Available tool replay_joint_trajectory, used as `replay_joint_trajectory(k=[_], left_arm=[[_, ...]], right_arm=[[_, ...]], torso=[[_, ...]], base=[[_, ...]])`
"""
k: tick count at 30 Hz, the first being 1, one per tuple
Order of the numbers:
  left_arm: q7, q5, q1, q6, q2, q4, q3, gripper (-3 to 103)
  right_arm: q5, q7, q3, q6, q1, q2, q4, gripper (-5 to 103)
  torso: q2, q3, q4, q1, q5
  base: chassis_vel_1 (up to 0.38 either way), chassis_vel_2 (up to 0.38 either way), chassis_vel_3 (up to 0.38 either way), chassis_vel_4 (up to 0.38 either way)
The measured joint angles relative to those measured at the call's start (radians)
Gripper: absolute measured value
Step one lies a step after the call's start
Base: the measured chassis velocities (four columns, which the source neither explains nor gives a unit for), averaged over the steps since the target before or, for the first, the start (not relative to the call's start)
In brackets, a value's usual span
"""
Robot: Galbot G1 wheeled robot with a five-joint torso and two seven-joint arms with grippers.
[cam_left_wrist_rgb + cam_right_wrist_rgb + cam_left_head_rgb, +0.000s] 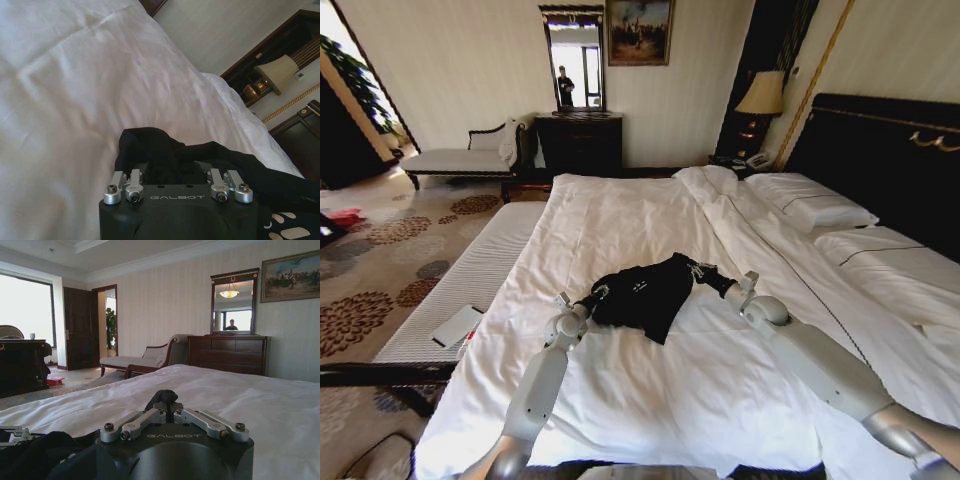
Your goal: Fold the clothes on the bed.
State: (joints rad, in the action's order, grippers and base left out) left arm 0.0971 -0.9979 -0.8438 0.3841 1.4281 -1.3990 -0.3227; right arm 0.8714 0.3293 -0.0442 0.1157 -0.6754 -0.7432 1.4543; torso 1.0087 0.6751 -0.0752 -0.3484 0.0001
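On the white bed [650, 390], the fold is looking only begun.

The left gripper [588, 302] is sitting at the T-shirt's left edge, black cloth bunching between its fingers in the left wrist view (so it seems to be gripping fabric); between the arms the black T-shirt [645, 292] is lying crumpled mid-duvet, not flat, no neat fold showing. The right gripper [712, 277] is pressing at the shirt's right edge, a dark tuft [162, 397] pinched at its narrowed tips. Judging by this, smoothing and all folding is remaining.
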Motion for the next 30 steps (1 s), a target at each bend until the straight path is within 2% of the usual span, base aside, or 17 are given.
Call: replay_joint_trajectory(k=[2,6,9,12,14,23,28,30], left_arm=[[0.0,0.002,0.001,0.0,0.002,0.001,0.002,50],[-0.001,0.004,0.002,-0.002,0.006,0.001,0.004,28],[-0.001,0.004,0.002,-0.002,0.005,0.0,0.004,23],[-0.001,0.003,0.0,-0.003,0.0,-0.007,0.001,7],[0.0,0.003,-0.002,-0.003,-0.002,-0.009,0.0,3],[0.003,0.001,-0.005,-0.004,-0.016,-0.016,-0.005,0],[0.011,-0.014,-0.008,-0.005,-0.048,-0.074,-0.011,0],[0.023,-0.032,-0.013,-0.005,-0.083,-0.128,-0.017,0]], right_arm=[[0.0,0.0,0.001,0.0,-0.001,0.001,0.001,2],[-0.001,0.0,0.005,0.001,-0.004,0.002,0.001,2],[-0.002,0.0,0.006,0.001,-0.005,0.002,0.002,2],[-0.005,0.0,0.008,0.002,-0.008,0.0,0.002,2],[-0.006,0.001,0.008,0.002,-0.009,-0.001,0.002,2],[-0.009,0.001,0.008,0.004,-0.008,-0.006,0.001,2],[0.01,0.001,0.023,0.004,-0.005,-0.002,0.009,2],[0.036,0.001,0.041,0.006,-0.005,0.002,0.016,2]], torso=[[0.0,0.0,0.0,0.0,-0.0001],[0.0,0.0,-0.0001,0.0,0.0],[0.0,0.0,0.0,0.0,-0.0001],[0.0,0.0,-0.0001,0.0,-0.0001],[0.0,0.0,-0.0001,0.0,-0.0001],[0.0,0.0,-0.0001,0.0,-0.0002],[0.0,0.0,-0.0001,0.0,-0.0002],[0.0,0.0,0.0,0.0,-0.0002]], base=[[0.0,0.0,0.0,0.0],[0.0,0.0,0.0,0.0],[0.0,0.0,0.0,0.0],[0.0,0.0,0.0,0.0],[0.0,0.0,0.0,0.0],[0.0,0.0,0.0,0.0],[0.0,0.0,0.0,0.0],[0.0,0.0,0.0,0.0]])
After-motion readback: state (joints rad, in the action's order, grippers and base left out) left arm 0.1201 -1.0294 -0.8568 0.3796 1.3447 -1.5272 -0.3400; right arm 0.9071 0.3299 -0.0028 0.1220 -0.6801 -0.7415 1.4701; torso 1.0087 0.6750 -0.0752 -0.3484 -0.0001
